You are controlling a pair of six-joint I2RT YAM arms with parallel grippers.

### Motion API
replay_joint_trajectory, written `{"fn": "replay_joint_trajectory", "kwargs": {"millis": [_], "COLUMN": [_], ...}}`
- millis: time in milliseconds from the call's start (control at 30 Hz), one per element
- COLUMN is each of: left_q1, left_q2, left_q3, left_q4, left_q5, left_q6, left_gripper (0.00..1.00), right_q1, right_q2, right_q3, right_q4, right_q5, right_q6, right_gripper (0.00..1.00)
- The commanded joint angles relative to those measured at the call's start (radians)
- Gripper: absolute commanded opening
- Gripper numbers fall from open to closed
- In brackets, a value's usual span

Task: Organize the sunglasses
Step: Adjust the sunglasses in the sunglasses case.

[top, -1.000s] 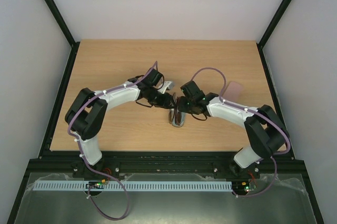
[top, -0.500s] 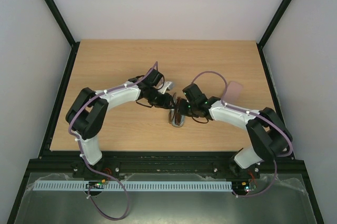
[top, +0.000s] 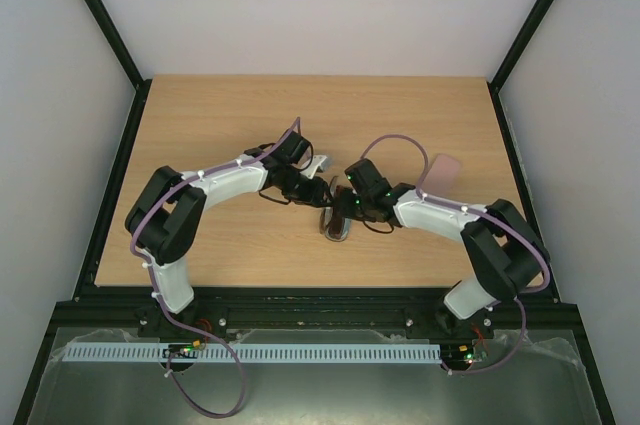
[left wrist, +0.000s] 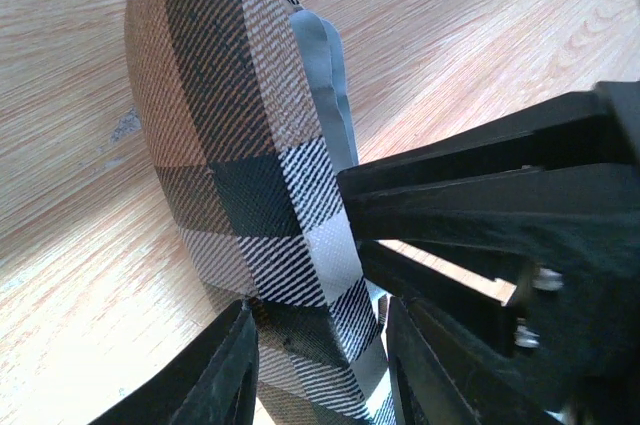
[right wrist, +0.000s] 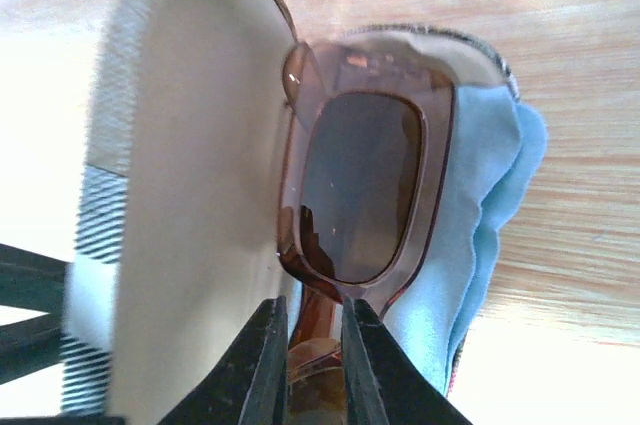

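The reddish-brown sunglasses [right wrist: 365, 185] lie lens-up in the open plaid case [right wrist: 190, 195], on a blue cloth [right wrist: 490, 205]. My right gripper [right wrist: 315, 345] is nearly shut at the middle of the frame. In the top view it [top: 343, 207] sits right over the case [top: 337, 227]. My left gripper [left wrist: 320, 345] holds the raised plaid lid [left wrist: 230, 145] from outside, both fingers [left wrist: 225, 375] on its outer face. In the top view it [top: 318, 193] is just left of the right gripper. The black aviator pair is not clearly in view.
A flat pink case [top: 445, 168] lies on the wooden table [top: 200, 125] to the right, behind my right arm. A small pale camera sits on my left wrist. The right gripper's black body [left wrist: 520, 195] crowds the left wrist view.
My right gripper has edged left and lower onto the case with the brown sunglasses. The left arm and the case have barely moved.
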Motion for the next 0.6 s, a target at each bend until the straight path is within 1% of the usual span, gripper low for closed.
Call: {"fn": "replay_joint_trajectory", "kwargs": {"millis": [0, 167, 367, 567], "left_q1": [-0.008, -0.008, -0.008, -0.008], "left_q2": [0.020, 0.021, 0.029, 0.028], "left_q3": [0.026, 0.025, 0.025, 0.024], "left_q4": [-0.018, -0.015, -0.015, -0.015], "left_q5": [0.002, 0.000, 0.001, 0.001], "left_q6": [-0.006, -0.007, -0.006, -0.007], "left_gripper": [0.38, 0.38, 0.38, 0.38], "right_q1": [0.009, 0.008, 0.008, 0.009], "right_q2": [-0.086, -0.093, -0.041, 0.007], "right_q3": [-0.004, -0.025, -0.014, -0.028], "right_q4": [-0.023, -0.057, -0.043, 0.001], "right_q5": [0.077, 0.094, 0.077, 0.029], "right_q6": [0.011, 0.032, 0.044, 0.068], "right_gripper": [0.17, 0.20, 0.19, 0.19]}}
